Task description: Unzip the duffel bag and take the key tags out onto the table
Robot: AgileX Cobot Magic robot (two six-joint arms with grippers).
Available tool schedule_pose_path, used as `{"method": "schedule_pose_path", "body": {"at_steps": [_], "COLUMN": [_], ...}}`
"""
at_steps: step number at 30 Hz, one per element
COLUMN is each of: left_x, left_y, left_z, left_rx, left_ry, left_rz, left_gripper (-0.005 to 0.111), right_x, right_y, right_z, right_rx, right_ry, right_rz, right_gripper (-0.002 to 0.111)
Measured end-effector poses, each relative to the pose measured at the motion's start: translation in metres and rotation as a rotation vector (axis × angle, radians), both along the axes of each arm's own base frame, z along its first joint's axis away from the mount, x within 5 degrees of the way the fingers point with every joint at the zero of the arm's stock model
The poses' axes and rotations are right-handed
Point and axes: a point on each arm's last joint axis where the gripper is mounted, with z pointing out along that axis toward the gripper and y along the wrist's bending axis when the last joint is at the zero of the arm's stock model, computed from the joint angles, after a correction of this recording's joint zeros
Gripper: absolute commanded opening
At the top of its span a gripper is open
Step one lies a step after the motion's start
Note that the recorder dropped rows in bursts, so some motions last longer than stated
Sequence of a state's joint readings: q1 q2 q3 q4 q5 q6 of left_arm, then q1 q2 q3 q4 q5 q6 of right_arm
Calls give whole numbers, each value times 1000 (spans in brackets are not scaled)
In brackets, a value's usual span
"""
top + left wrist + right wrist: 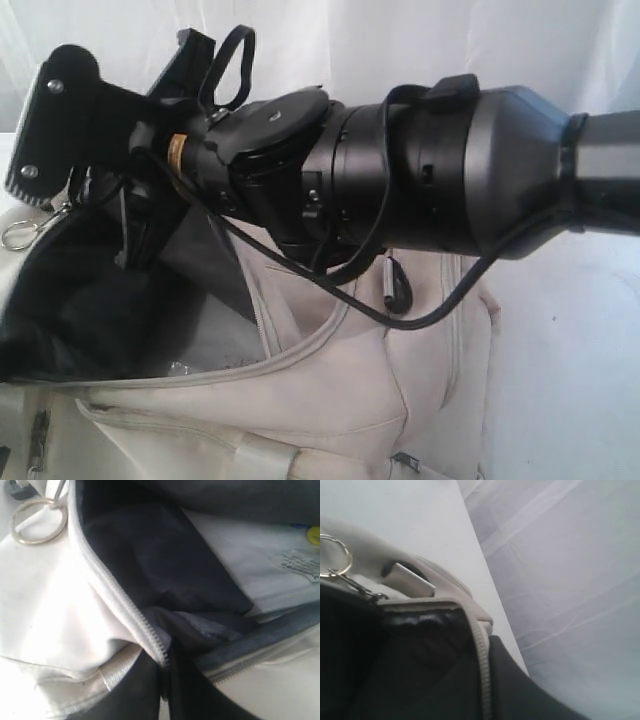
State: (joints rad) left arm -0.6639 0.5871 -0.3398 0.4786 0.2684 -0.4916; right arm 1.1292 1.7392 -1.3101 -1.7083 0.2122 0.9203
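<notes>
Left gripper [172,690] pinches the open zip edge of the duffel bag [40,615]; the right gripper [135,235], pressed together, is at the bag's top edge. A white label [299,564] near the key tags [314,534] is too blurred to read.

Matt cloth duffel bag [340,400], metal ring [35,541]

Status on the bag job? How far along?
Done: bag unzipped, dark lining showing. In hand: left hand appears to pinch the zip edge; right arm reaches over the opening by the zip ring. Left: tags seem to be inside, a yellow one peeks out in the left wrist view; none seen on the table.
</notes>
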Motion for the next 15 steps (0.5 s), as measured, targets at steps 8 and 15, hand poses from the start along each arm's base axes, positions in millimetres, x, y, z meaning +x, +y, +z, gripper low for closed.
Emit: {"method": "schedule_pose_path", "body": {"at_steps": [8,15], "left_x": [-1,-2], "left_y": [1,3], "left_z": [-2,-4], "left_rx": [-32,-38], "left_ry": [44,83], "left_rz": [45,82], "left_gripper": [0,0], "right_x": [31,60], "right_y": [-20,-42], "right_z": [0,1], "right_rx": [21,33], "right_ry": [18,17], "right_rz": [-168,-298], "right_gripper": [0,0]}}
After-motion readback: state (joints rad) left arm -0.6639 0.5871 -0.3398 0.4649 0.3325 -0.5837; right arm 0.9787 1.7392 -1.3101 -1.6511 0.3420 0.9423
